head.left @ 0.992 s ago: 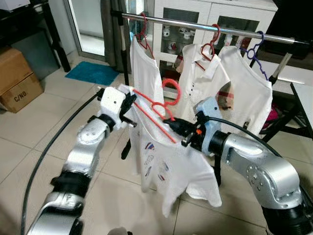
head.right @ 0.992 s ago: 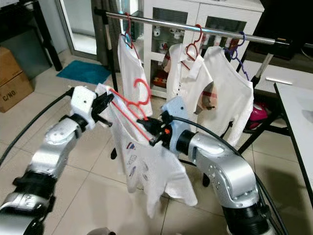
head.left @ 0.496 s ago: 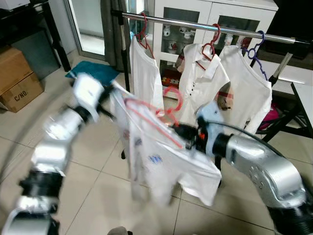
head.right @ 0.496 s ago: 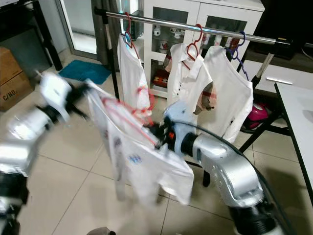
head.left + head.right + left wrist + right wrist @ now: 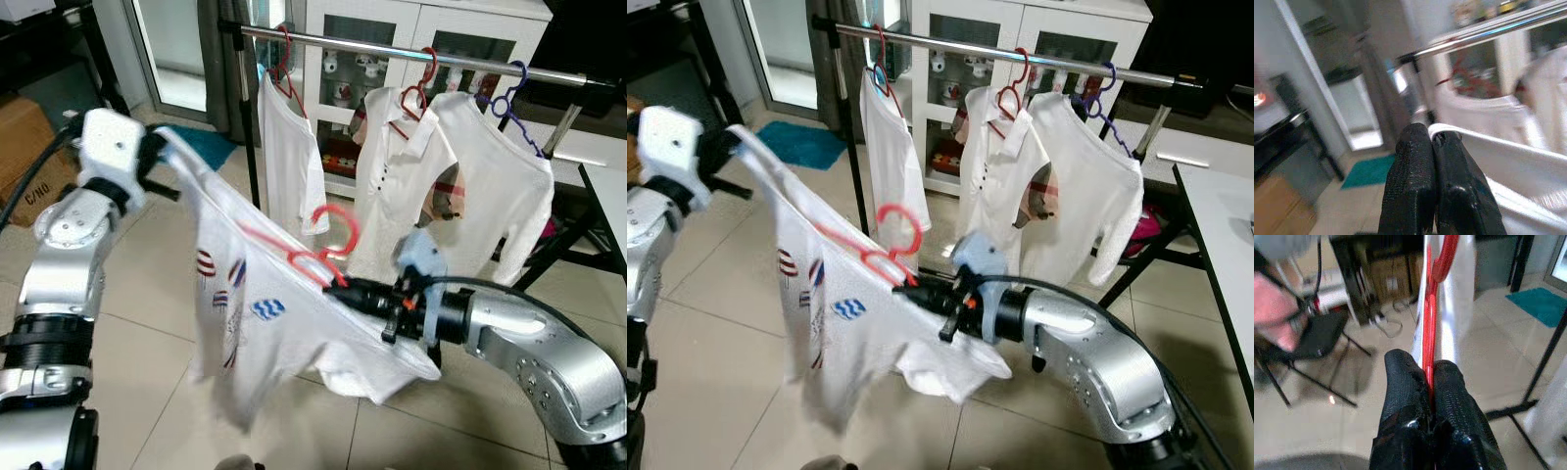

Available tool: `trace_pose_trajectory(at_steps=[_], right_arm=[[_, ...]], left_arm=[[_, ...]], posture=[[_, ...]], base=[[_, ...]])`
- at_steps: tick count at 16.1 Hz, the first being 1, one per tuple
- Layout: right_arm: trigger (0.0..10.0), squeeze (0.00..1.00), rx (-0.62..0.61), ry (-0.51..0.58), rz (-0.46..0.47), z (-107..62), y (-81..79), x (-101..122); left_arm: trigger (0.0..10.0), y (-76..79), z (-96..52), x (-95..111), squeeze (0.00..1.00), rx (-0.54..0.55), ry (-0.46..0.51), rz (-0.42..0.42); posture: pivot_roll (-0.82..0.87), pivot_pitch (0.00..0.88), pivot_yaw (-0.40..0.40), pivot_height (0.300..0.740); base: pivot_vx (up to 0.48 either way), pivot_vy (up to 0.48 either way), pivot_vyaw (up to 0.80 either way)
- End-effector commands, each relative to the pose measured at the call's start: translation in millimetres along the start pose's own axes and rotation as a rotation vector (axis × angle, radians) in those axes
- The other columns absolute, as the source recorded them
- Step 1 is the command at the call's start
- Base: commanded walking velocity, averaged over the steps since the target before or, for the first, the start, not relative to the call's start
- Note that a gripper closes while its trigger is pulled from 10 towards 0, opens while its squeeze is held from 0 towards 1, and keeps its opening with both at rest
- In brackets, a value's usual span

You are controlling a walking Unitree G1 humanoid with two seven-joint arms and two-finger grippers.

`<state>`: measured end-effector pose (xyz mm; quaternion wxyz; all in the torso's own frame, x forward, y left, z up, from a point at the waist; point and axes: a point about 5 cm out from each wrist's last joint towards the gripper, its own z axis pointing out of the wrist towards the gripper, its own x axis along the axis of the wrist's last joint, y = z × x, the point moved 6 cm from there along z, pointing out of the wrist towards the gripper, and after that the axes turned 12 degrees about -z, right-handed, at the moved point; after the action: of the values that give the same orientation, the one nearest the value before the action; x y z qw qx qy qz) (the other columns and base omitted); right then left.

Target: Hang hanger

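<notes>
Two grippers share one load: the right gripper is clenched on the red hanger near the scene's middle, while the left gripper, far left, pinches the white shirt stretched between them, below the clothes rail.

Beige tiled floor, white glass-fronted cabinet, teal mat.
</notes>
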<state>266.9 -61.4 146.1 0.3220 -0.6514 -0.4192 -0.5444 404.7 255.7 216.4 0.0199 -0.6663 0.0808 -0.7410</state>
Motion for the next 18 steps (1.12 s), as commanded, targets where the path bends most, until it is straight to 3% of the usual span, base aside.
trace_pose_trajectory(at_steps=[1,3,5,7,8,10,11,12,13,14,15,16,17,18], right_arm=[[0.0,0.0,-0.013,0.047,0.059,-6.4,4.5,1.4],[0.0,0.0,-0.004,0.121,0.111,-7.5,3.2,9.9],[0.0,0.0,-0.032,0.222,0.172,-8.4,9.4,22.0],[0.0,0.0,-0.122,0.231,0.167,-1.4,22.4,25.6],[0.0,0.0,-0.168,0.219,0.161,1.2,28.9,24.0],[0.0,0.0,-0.38,0.211,0.149,3.3,59.9,23.3],[0.0,0.0,-0.441,0.227,0.155,1.6,69.1,25.2],[0.0,0.0,-0.605,0.255,0.186,-7.1,92.6,24.6],[0.0,0.0,-0.657,0.265,0.2,-10.3,99.3,23.8],[0.7,0.0,-0.751,0.244,0.209,-18.5,109.5,16.0],[10.0,0.0,-0.79,0.155,0.162,-22.7,111.0,1.1],[10.0,0.0,-0.783,0.066,0.144,-22.7,105.8,-15.5],[10.0,0.0,-0.826,-0.006,0.169,-28.4,103.0,-33.4],[10.0,0.0,-0.84,-0.003,0.165,-30.7,100.8,-35.4]], left_arm=[[0.0,-33.2,-5.0,1.7,0.0,0.147,0.003,-0.017],[0.0,-34.0,-7.5,-12.8,0.0,0.15,-0.041,-0.039],[0.0,-15.3,-10.2,-38.3,0.0,0.082,-0.115,-0.106],[0.0,50.4,-17.8,-55.8,0.0,-0.21,-0.196,-0.142],[0.0,65.8,-21.0,-55.4,0.0,-0.278,-0.198,-0.151],[0.0,119.3,-42.8,-56.3,0.0,-0.563,-0.226,-0.138],[0.0,130.7,-49.6,-55.9,0.0,-0.628,-0.235,-0.144],[0.0,149.7,-60.7,-50.6,0.0,-0.724,-0.235,-0.182],[0.0,154.0,-63.6,-48.9,0.0,-0.746,-0.236,-0.194],[0.0,152.3,-63.5,-46.3,0.0,-0.717,-0.225,-0.21],[0.6,139.1,-58.0,-47.2,0.0,-0.602,-0.212,-0.233],[5.9,124.8,-54.5,-47.6,0.0,-0.488,-0.196,-0.262],[10.0,106.4,-52.8,-48.7,0.0,-0.349,-0.173,-0.301],[10.0,98.9,-52.9,-52.4,0.0,-0.29,-0.18,-0.322]], posture=[[-0.02,0.0,-0.014,0.74],[-0.03,0.0,-0.014,0.74],[-0.02,0.0,-0.021,0.74],[-0.02,0.0,-0.025,0.74],[-0.02,0.0,-0.025,0.74],[-0.02,0.0,-0.025,0.74],[-0.02,0.0,-0.023,0.74],[-0.02,0.0,-0.022,0.74],[-0.02,0.0,-0.021,0.74],[-0.02,0.0,-0.019,0.74],[-0.02,0.0,-0.016,0.74],[-0.02,0.0,-0.015,0.74],[-0.02,0.0,-0.016,0.74],[-0.01,0.0,-0.021,0.74]], base=[[0.0,0.0,0.0],[0.0,0.0,0.0],[0.0,0.0,0.0],[0.0,0.0,0.0],[0.0,0.0,0.0],[0.0,0.0,0.0],[0.0,0.0,0.0],[0.0,0.0,0.0],[0.0,0.0,0.0],[0.0,0.0,0.0],[0.0,0.0,0.0],[0.0,0.0,0.0],[0.0,0.0,0.0],[0.0,0.0,-0.8]])
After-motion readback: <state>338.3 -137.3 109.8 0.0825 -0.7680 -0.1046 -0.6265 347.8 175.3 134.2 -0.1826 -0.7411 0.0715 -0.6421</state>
